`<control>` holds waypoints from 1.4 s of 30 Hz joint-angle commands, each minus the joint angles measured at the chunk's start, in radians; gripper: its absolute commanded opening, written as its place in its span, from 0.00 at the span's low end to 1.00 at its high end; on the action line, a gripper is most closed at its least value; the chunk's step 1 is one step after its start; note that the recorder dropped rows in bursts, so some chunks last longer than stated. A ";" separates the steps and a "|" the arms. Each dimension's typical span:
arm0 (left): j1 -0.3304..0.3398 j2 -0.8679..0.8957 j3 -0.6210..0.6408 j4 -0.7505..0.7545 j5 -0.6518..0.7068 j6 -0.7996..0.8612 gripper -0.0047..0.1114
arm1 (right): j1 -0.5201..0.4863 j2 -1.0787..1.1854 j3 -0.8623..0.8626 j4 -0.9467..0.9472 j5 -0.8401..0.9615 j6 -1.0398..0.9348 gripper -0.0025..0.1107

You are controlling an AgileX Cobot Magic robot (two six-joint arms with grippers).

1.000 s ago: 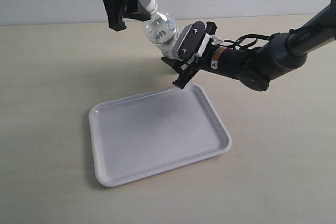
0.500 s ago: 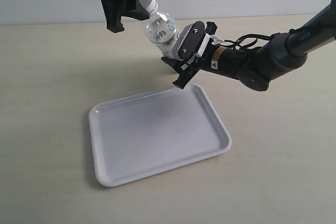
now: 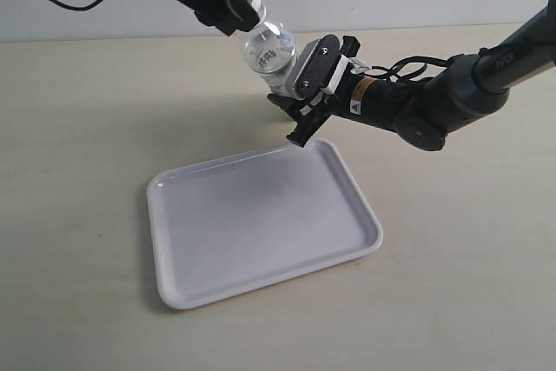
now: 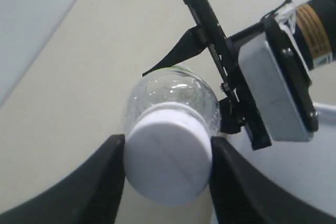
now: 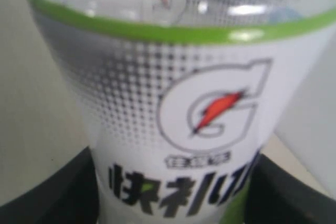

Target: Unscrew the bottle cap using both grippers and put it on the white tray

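Clear plastic catches the light in the exterior view, where the bottle (image 3: 268,48) hangs above the desk (image 3: 87,145), tilted so its neck points toward 11 o'clock. The left claw (image 3: 233,6), coming in from 11 o'clock, is closed on the bottle cap (image 3: 253,1), of which only a white sliver shows. The right claw (image 3: 288,115), reaching in from 3 o'clock on a dark cabled arm, grips the bottle around its lower body. The white tray (image 3: 261,223) lies flat on the desk at 6 o'clock from the bottle, its far corner just under the right claw's tips.

In the left wrist view the bottle cap (image 4: 168,158) sits pinched between the left claw's two black fingers (image 4: 94,187), one pressed against each side. Behind it bulges the bottle's clear shoulder (image 4: 176,95). Past that, the right claw with its grey plate (image 4: 273,93) clamps the body, and an edge of the white tray (image 4: 310,182) shows.

The right wrist view is filled by the bottle's label (image 5: 184,103): white, a green band, a circled G, dark lettering. The right claw's black fingers (image 5: 58,192) hug it on both sides.
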 commanded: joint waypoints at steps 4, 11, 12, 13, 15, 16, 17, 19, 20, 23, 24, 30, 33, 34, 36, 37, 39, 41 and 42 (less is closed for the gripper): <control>-0.005 -0.009 -0.005 -0.015 0.011 -0.353 0.04 | -0.005 -0.005 -0.005 0.014 -0.006 0.003 0.02; 0.006 -0.045 -0.080 0.009 0.025 -0.398 0.04 | -0.005 -0.005 -0.005 0.014 0.006 0.010 0.02; 0.006 -0.050 -0.090 0.013 0.025 -0.398 0.04 | -0.005 -0.005 -0.005 0.014 0.006 0.010 0.02; 0.006 -0.052 -0.101 0.013 0.025 -0.398 0.04 | -0.005 -0.005 -0.005 0.014 0.006 0.010 0.02; 0.006 -0.056 -0.119 0.013 0.029 -0.394 0.04 | -0.005 -0.005 -0.005 0.027 0.006 0.016 0.02; 0.006 -0.056 -0.128 0.019 0.036 -0.380 0.04 | -0.005 -0.005 -0.005 0.037 0.008 0.021 0.02; 0.006 -0.059 -0.132 0.021 0.049 -0.358 0.04 | -0.005 -0.005 -0.005 0.044 0.008 0.027 0.02; 0.006 -0.069 -0.141 0.025 0.084 -0.288 0.04 | -0.005 -0.005 -0.005 0.067 0.008 0.049 0.02; 0.006 -0.077 -0.141 0.030 0.098 -0.258 0.04 | -0.005 -0.005 -0.007 0.073 0.008 0.066 0.02; 0.006 -0.100 -0.141 0.051 0.148 -0.185 0.04 | -0.005 -0.005 -0.018 0.075 0.013 0.153 0.02; 0.006 -0.106 -0.141 0.056 0.157 -0.179 0.04 | -0.005 -0.005 -0.026 0.075 0.026 0.183 0.02; -0.005 -0.124 -0.075 0.067 0.182 -0.082 0.04 | -0.005 -0.011 -0.054 0.075 0.114 0.294 0.02; -0.019 -0.124 -0.009 0.063 0.180 -0.024 0.04 | -0.005 -0.015 -0.065 0.075 0.153 0.313 0.02; -0.031 -0.124 0.020 0.061 0.171 0.004 0.04 | -0.005 -0.015 -0.065 0.075 0.153 0.313 0.02; -0.049 -0.124 0.080 0.063 0.145 0.048 0.04 | -0.005 -0.015 -0.065 0.075 0.153 0.313 0.02; -0.063 -0.124 0.122 0.061 0.119 0.063 0.04 | -0.005 -0.015 -0.065 0.075 0.153 0.318 0.02; -0.084 -0.124 0.180 0.064 0.076 0.094 0.04 | -0.005 -0.015 -0.065 0.075 0.155 0.318 0.02; -0.102 -0.124 0.240 0.071 0.031 0.108 0.04 | -0.005 -0.015 -0.065 0.075 0.158 0.318 0.02; -0.106 -0.124 0.260 0.073 0.027 0.108 0.04 | -0.005 -0.015 -0.065 0.075 0.158 0.318 0.02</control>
